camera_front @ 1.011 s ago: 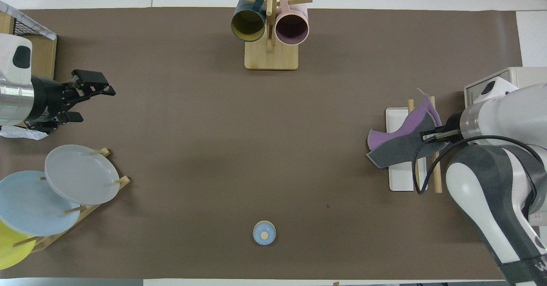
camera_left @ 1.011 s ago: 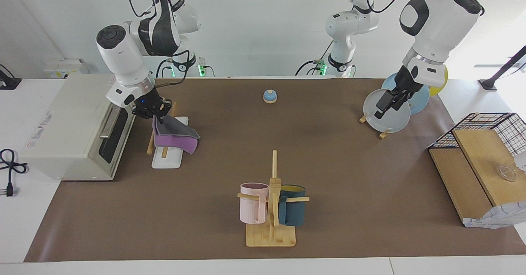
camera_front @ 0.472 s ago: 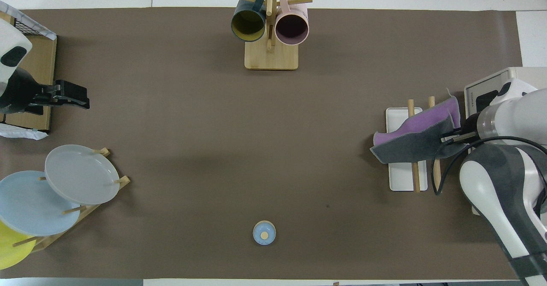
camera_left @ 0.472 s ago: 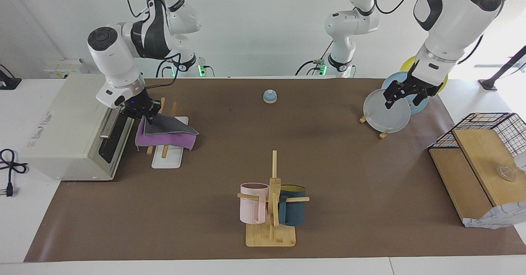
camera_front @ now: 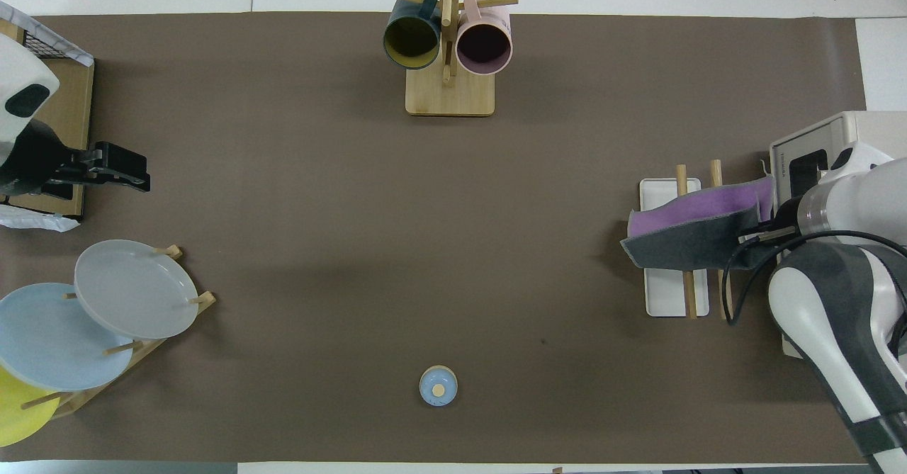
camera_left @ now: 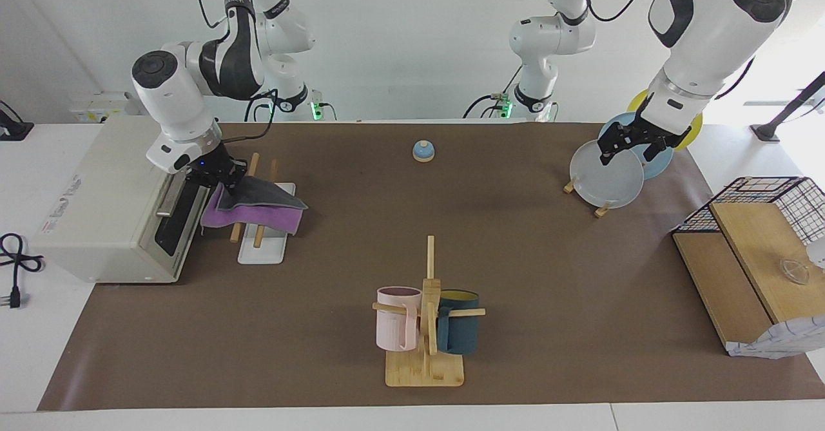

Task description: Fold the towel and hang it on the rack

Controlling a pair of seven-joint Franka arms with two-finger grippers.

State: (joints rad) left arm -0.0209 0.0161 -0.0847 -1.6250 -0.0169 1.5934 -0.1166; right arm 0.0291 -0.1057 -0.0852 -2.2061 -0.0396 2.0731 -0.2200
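The towel (camera_left: 258,215) is folded, dark grey face on top and purple below. It lies across the two light-wood rods of the rack (camera_left: 260,249), which stands beside the oven at the right arm's end of the table. My right gripper (camera_left: 222,176) is shut on the towel's edge on the oven side. In the overhead view the towel (camera_front: 691,220) spans both rods over the rack's white base (camera_front: 666,298), with the right gripper (camera_front: 764,233) at its edge. My left gripper (camera_left: 635,144) is open and empty, up in the air beside the plate stand; it also shows in the overhead view (camera_front: 126,171).
A white oven (camera_left: 109,199) stands right beside the rack. A bamboo stand with pink and teal mugs (camera_left: 425,328) is far from the robots at mid-table. A small blue bell (camera_left: 423,151) sits near the robots. A plate stand (camera_left: 609,173) and a wire basket with wooden boards (camera_left: 754,238) are at the left arm's end.
My right gripper has drawn the towel toward the oven, so it now lies flatter across both rods. The left gripper has risen a little beside the plates.
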